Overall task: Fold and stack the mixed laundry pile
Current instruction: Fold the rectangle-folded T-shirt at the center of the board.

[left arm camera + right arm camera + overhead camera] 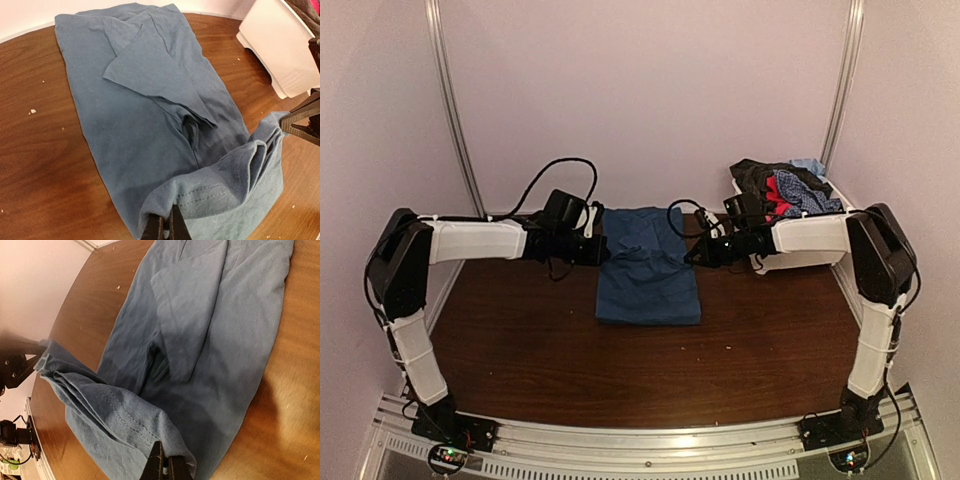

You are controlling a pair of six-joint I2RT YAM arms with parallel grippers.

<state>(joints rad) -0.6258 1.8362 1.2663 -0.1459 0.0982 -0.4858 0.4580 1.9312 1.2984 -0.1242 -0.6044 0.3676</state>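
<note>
Dark-blue T-shirt [648, 270] lies mid-counter [520, 350], folded lengthwise w/ a sleeve turned in on top. Left fingers [176, 227] are pinched tight on one corner of the hem, right fingers [154, 467] pinched on the other corner. Hem edge btwn them is held up off the wood & bunched in pleats; the rest of the shirt lies flat. The laundry pile [785, 188] of red, black, checked & lt-blue bits sits heaped in the white bin [280, 45], far right, beside the right arm.

2 white-shelled arms [475, 240] with black joints [400, 255] and looping black cables [560, 165].
</note>
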